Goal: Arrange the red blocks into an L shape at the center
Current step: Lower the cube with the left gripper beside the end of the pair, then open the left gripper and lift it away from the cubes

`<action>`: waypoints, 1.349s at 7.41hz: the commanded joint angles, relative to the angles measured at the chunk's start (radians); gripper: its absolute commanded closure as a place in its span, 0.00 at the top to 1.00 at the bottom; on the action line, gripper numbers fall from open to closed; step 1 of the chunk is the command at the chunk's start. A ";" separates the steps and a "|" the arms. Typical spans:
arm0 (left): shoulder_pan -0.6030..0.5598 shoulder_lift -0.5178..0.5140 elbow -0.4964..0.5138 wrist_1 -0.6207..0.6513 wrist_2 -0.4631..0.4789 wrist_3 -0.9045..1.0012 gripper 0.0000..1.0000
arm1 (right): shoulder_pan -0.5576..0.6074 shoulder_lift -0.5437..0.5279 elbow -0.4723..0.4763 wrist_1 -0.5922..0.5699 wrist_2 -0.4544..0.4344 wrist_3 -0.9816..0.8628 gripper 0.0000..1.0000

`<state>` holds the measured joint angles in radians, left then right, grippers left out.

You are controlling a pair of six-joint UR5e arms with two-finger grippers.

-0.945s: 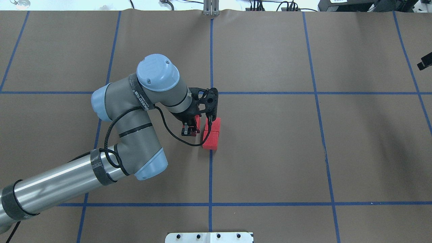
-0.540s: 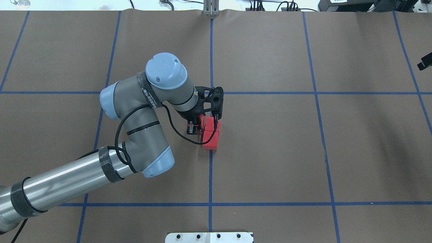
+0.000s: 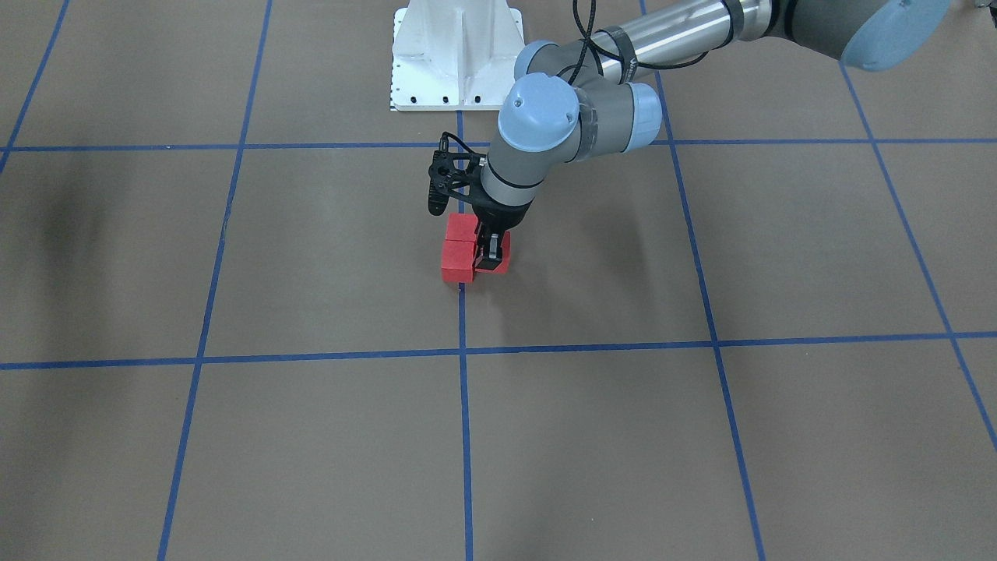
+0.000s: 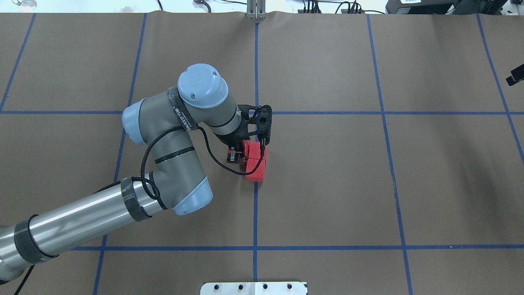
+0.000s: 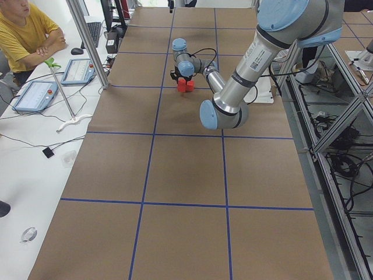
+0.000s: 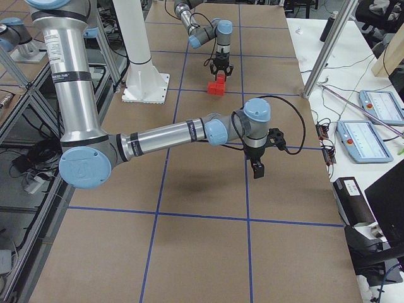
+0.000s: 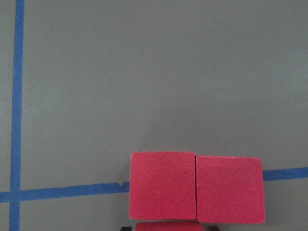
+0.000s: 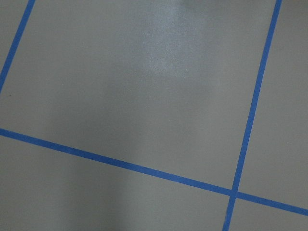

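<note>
Grid (image 4: pixel 327 184): block (image 7: pixel 168 226) in L claw (image 3: pixel 492 255), wrist-cropped.

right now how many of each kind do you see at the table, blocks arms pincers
red blocks: 3, with the third red block gripped by the left pincer
arms: 2, the left arm and the right arm
pincers: 2, the left one and the right pincer
total: 7
</note>
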<state>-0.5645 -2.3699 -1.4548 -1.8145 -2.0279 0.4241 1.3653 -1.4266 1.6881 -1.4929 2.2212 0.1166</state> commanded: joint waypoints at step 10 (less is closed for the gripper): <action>-0.200 0.055 -0.104 -0.003 -0.003 -0.025 0.99 | 0.000 -0.003 -0.001 0.000 0.002 0.000 1.00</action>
<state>-0.6927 -2.3474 -1.5398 -1.8176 -2.0286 0.4126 1.3653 -1.4281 1.6874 -1.4926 2.2215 0.1166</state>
